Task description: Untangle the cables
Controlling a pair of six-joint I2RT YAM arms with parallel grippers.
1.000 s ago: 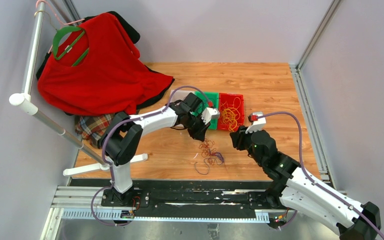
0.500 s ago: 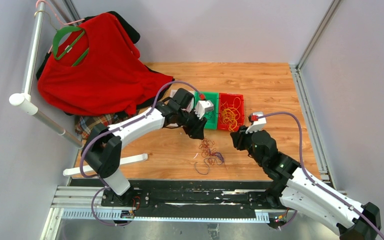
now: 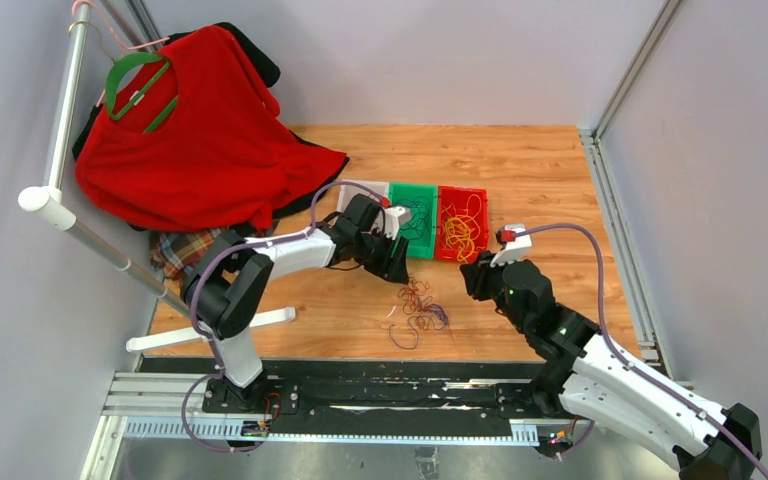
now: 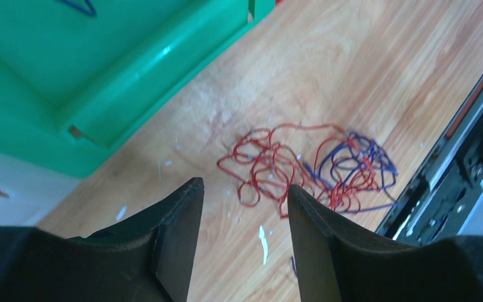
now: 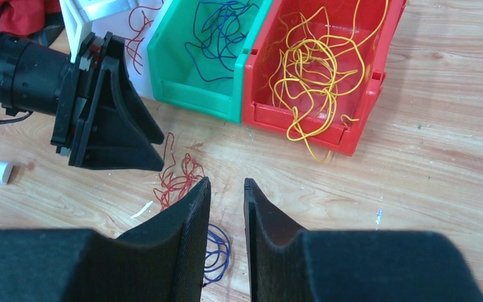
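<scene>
Left wrist view: we see the left gripper (image 4: 244,189), jaws apart and empty, facing the red-and-blue tangle of cables (image 4: 302,167) near the green bin (image 4: 132,69). The right wrist view adds blue strands inside the green bin and yellow ones in the red bin (image 5: 270,116) beside it. The right gripper (image 5: 226,184) leaves a narrow gap, empty; its jaws hide part of the tangle

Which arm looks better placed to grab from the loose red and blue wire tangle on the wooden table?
Probably left: the left hand, open, frames the tangle of thin red and blue wires straight ahead. The right hand sits off to one side, only narrowly open.
</scene>
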